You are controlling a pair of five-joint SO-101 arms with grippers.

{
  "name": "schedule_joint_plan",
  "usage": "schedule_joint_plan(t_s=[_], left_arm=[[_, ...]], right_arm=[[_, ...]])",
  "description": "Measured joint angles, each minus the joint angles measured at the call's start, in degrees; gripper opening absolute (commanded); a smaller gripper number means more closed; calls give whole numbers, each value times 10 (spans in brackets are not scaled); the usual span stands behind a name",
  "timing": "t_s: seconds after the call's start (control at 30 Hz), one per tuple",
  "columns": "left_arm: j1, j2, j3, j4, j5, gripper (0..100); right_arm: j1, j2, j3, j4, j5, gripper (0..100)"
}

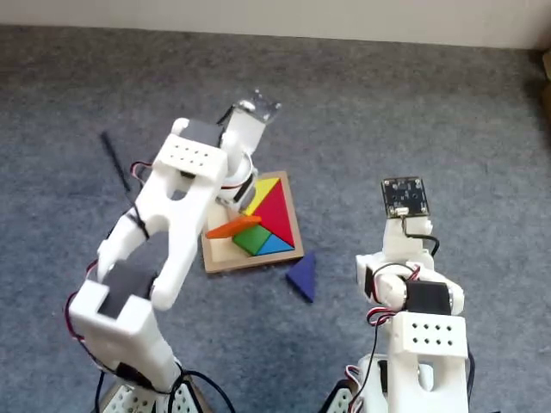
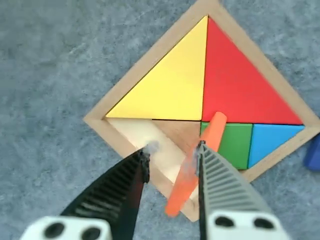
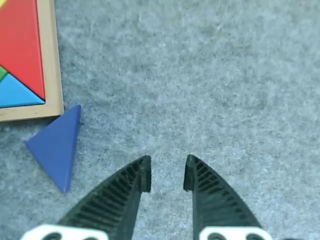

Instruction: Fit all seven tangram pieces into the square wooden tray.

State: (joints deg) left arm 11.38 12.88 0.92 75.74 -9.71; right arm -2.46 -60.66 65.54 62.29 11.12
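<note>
High view: we see the square wooden tray (image 1: pixel 250 261) on the fuzzy grey counter (image 1: pixel 387 112), with a dark blue triangle (image 1: pixel 303 277) just beside its corner.

Left wrist view: our left tool (image 2: pixel 172 150) hangs over the tray, fingers apart, a flat orange piece (image 2: pixel 189 180) leaning against one finger.

Right wrist view: our right tool (image 3: pixel 166 172), slightly parted, hovers above the felt-like surface near the triangle.

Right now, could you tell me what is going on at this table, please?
The left gripper hangs open over the wooden tray. An orange piece lies tilted across the tray's unfilled corner, against one of its fingers. The yellow piece, red piece, green piece and light blue piece sit flat in the tray. A dark blue triangle lies on the grey surface just outside it, with the right gripper open nearby.
</note>
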Motion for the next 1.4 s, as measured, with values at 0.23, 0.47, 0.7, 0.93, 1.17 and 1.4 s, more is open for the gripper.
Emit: schedule_joint_plan(t_s=[0.23, 0.47, 0.7, 0.93, 1.17, 1.4], left_arm=[[9, 45, 0, -9, 1, 105], [73, 46, 0, 8, 1, 105], [86, 4, 25, 16, 1, 105], [87, -13, 67, 17, 1, 105], [57, -18, 76, 17, 0, 105], [53, -20, 98, 17, 0, 104]], right_arm=[[0, 0, 0, 0, 0, 112], [0, 0, 0, 0, 0, 112], [0, 0, 0, 0, 6, 112], [0, 0, 16, 0, 19, 112], [0, 0, 16, 0, 19, 112], [0, 0, 16, 0, 19, 112]])
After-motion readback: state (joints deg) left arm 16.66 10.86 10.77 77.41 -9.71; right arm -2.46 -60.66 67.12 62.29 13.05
